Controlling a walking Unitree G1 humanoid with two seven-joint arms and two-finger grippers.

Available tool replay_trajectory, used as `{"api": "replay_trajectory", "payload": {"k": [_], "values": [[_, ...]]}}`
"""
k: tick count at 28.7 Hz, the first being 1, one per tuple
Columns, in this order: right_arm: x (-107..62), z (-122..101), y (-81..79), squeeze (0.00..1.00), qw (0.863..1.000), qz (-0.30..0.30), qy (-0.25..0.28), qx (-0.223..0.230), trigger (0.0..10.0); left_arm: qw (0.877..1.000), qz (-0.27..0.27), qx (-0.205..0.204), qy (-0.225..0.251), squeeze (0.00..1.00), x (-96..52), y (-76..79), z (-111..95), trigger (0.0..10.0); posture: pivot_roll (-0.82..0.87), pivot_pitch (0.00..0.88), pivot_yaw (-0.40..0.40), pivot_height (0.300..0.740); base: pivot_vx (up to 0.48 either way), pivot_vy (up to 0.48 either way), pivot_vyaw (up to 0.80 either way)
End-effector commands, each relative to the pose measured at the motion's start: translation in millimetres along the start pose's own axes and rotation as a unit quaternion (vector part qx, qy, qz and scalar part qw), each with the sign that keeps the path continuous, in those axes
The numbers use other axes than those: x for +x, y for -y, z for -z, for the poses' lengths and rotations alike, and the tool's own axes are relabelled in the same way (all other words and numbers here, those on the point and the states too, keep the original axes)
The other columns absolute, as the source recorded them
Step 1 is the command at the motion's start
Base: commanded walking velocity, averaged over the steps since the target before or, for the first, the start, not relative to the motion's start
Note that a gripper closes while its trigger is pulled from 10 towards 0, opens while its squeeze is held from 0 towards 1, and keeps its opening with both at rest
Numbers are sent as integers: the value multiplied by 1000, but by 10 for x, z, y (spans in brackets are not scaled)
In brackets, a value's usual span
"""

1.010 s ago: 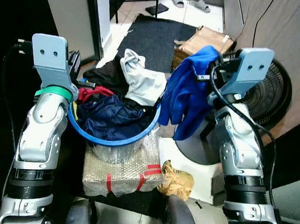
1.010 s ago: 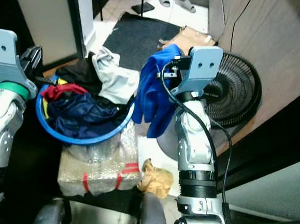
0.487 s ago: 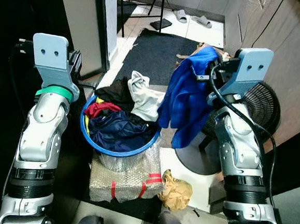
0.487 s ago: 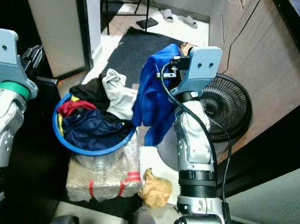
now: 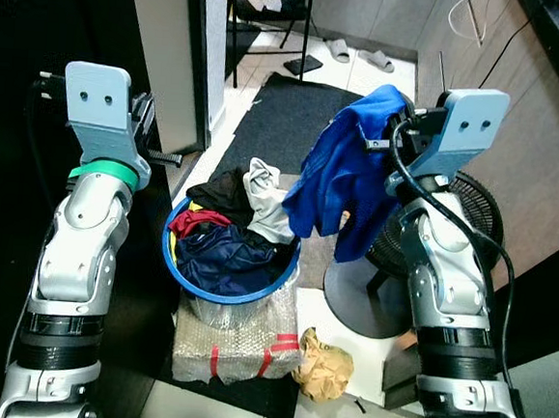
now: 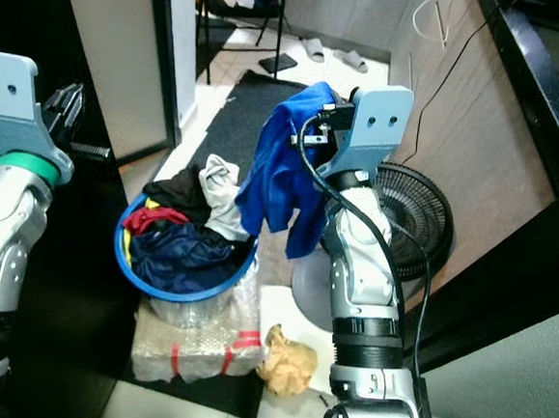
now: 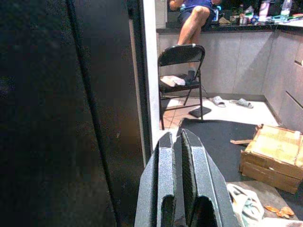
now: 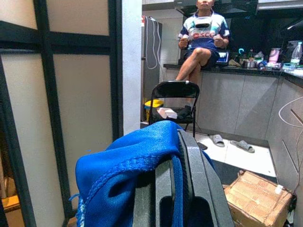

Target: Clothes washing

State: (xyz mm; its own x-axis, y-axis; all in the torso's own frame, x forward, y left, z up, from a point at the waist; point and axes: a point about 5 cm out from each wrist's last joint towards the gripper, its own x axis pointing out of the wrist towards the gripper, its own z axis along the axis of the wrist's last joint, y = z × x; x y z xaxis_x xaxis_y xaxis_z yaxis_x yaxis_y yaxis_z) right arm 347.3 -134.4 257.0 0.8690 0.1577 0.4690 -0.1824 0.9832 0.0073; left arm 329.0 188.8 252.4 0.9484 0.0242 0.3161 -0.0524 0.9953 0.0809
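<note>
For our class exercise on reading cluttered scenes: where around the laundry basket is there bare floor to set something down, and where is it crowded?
Free: the dark mat beyond the blue basket, and pale tile by the slippers. Crowded: the basket is heaped with clothes, the fan and crumpled paper flank it, and the right gripper dangles a blue garment alongside.

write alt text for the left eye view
The right hand holds a blue shirt up beside a blue basket heaped with clothes. The basket sits on a bubble-wrapped box; a fan stands behind the right arm, and the left hand is raised, holding nothing.
</note>
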Motion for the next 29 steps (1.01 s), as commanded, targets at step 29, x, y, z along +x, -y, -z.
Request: {"api": "replay_trajectory", "payload": {"k": [29], "values": [[-561,871,121,0,985,38,-161,-52,10000,994,58,13,-96,0,-288,-32,555,10000,50,31,-25,740,0,0,0]]}}
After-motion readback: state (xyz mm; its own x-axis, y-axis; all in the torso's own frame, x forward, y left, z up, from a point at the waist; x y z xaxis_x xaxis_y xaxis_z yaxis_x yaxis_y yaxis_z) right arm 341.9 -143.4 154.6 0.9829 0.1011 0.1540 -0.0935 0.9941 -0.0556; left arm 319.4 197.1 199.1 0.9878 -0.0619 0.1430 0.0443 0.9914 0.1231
